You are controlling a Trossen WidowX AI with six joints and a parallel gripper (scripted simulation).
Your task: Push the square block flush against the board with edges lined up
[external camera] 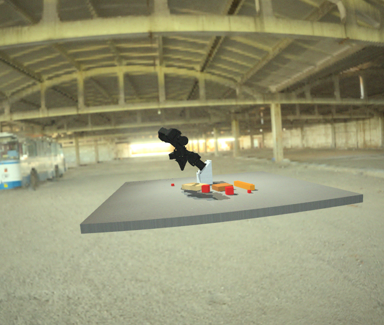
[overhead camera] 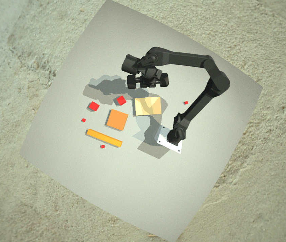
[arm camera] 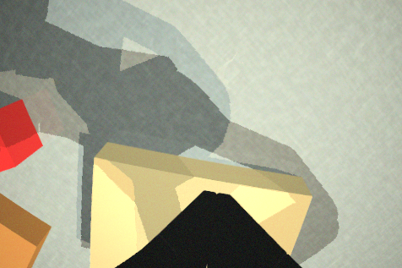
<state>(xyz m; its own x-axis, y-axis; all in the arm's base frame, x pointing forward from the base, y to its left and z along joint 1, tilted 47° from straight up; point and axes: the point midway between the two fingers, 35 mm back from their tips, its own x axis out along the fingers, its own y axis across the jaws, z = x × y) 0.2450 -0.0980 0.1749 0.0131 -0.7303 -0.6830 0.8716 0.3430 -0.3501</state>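
Top view, L to R: small red cubes (overhead camera: pixel 94 105) lie scattered at far L; the long orange board (overhead camera: pixel 104 138) lies below the darker orange square block (overhead camera: pixel 117 119), the two near but apart, a gap showing between the block's lower edge and the board's long side, w/ edges roughly parallel. R of the block sits a pale cream slab (overhead camera: pixel 147 105), a distractor partly under the arm's shadow. Above the slab hangs the gripper (overhead camera: pixel 146 83), jaws clenched on nothing, raised off the grey table (overhead camera: pixel 127 177), as the exterior view suggests. Far R: the arm's white base plate (overhead camera: pixel 161 138). Step in hand, as judged: approach phase; no contact w/ block or board yet, so alignment remains undone. Next move calls for bringing the closed fingertips down behind the block's upper edge, on the side away from the board, then pushing squarely toward the board w/o rotating the block, keeping one block edge flush w/ a board edge, and avoiding the nearby red cube.
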